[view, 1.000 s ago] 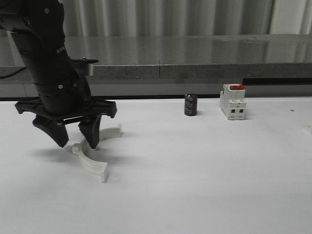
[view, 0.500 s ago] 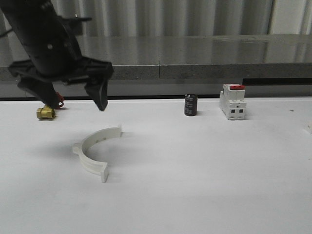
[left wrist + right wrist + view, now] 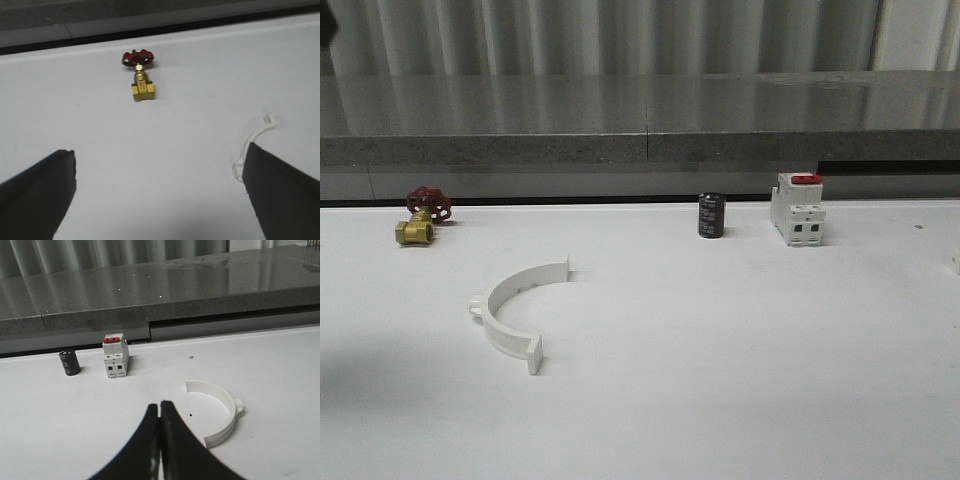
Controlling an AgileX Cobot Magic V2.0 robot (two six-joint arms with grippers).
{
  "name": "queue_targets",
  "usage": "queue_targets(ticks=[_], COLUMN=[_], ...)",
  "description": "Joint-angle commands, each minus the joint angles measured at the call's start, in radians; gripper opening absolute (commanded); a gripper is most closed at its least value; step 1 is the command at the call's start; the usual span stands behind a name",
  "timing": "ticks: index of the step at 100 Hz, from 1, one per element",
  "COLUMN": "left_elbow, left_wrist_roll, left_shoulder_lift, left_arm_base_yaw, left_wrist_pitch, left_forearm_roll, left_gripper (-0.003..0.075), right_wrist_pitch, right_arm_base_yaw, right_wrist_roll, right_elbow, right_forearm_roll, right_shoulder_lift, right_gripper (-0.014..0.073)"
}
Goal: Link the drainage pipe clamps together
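Observation:
One white half-ring drainage pipe clamp (image 3: 510, 305) lies flat on the white table, left of centre, its open side facing right. In the left wrist view its end tab (image 3: 252, 142) peeks out beside the right finger (image 3: 285, 195). My left gripper (image 3: 160, 190) is open and high above the table, with bare table between its fingers. A second white half-ring clamp (image 3: 220, 415) lies flat on the table in the right wrist view, just beside my right gripper (image 3: 159, 405). That gripper is shut with nothing in it and does not touch the clamp.
A brass valve with a red handwheel (image 3: 420, 218) sits at the back left. A black cylinder (image 3: 711, 215) and a white breaker with a red top (image 3: 797, 208) stand at the back right. A grey ledge (image 3: 650, 145) runs behind the table.
My left arm has risen from over the left clamp and left the front view. The clamp stays on the table, and the brass valve behind it has come into sight.

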Motion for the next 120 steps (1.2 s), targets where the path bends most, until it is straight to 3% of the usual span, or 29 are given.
queue_targets(ticks=[1, 31, 43, 57, 84, 120], left_elbow=[0.061, 0.313, 0.382, 0.433, 0.446, 0.446], left_wrist_roll=[0.011, 0.011, 0.011, 0.011, 0.011, 0.011], left_shoulder_lift=[-0.141, -0.515, -0.629, -0.716, -0.750, -0.750], left_arm_base_yaw=[0.028, 0.037, 0.037, 0.037, 0.037, 0.037], left_wrist_pitch=[-0.086, -0.106, -0.106, -0.106, -0.102, -0.102], left_forearm_roll=[-0.019, -0.022, -0.022, -0.022, -0.022, -0.019], left_gripper=[0.0657, 0.0653, 0.0596, 0.0426, -0.0021, -0.0021], right_wrist_pitch=[-0.082, -0.082, -0.082, -0.082, -0.083, -0.148], right_arm_base_yaw=[-0.004, -0.004, -0.004, -0.004, -0.004, -0.004], right_wrist_roll=[-0.004, -0.004, -0.004, -0.004, -0.004, -0.004], right_elbow=[-0.016, -0.016, -0.016, -0.016, -0.016, -0.038], right_forearm_roll=[-0.004, -0.004, -0.004, -0.004, -0.004, -0.004], right_shoulder_lift=[-0.019, -0.019, -0.019, -0.019, -0.019, -0.019], right_gripper=[-0.0067, -0.0067, -0.0067, -0.0067, -0.0067, -0.0067])
